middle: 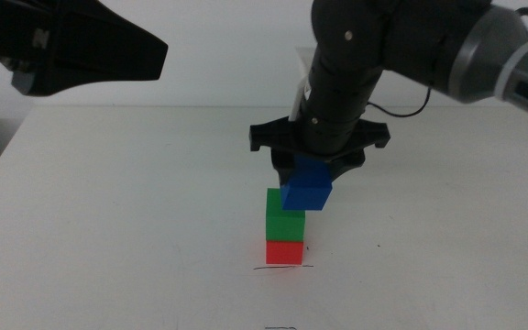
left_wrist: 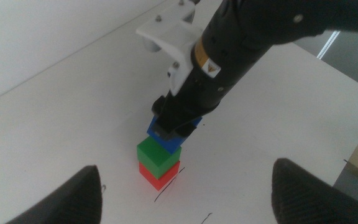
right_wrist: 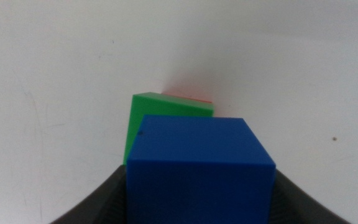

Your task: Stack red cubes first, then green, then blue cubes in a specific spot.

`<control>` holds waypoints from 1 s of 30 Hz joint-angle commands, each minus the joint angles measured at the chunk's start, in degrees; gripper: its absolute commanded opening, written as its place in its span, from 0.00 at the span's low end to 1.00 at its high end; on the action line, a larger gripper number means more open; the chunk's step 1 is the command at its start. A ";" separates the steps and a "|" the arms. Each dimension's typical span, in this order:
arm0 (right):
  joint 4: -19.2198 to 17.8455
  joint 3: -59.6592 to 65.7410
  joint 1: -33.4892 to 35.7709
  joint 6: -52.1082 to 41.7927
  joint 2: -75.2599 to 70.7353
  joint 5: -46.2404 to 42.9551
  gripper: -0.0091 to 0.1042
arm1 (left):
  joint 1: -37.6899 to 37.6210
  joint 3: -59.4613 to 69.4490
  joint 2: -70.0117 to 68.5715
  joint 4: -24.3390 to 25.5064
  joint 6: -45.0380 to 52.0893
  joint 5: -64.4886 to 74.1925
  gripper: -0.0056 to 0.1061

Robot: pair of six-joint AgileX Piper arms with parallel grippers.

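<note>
The red cube rests on the table just behind the black pen line, and the green cube sits on top of it. My right gripper is shut on the blue cube, which hangs a little tilted, just behind and right of the green cube's top. The right wrist view fills with the blue cube between the jaws, the green cube and a sliver of the red cube beyond. My left gripper hovers open above, looking down on the green cube, the red cube and the blue cube.
The left arm's dark body is at the upper left of the middle view. A second small pen mark lies in front of the first. The white table spreads to both sides of the stack.
</note>
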 commanded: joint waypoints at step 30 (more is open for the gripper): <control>-0.98 -5.29 1.95 1.71 1.20 0.83 0.22 | 0.06 -1.20 -0.59 -2.72 -0.18 -2.63 0.89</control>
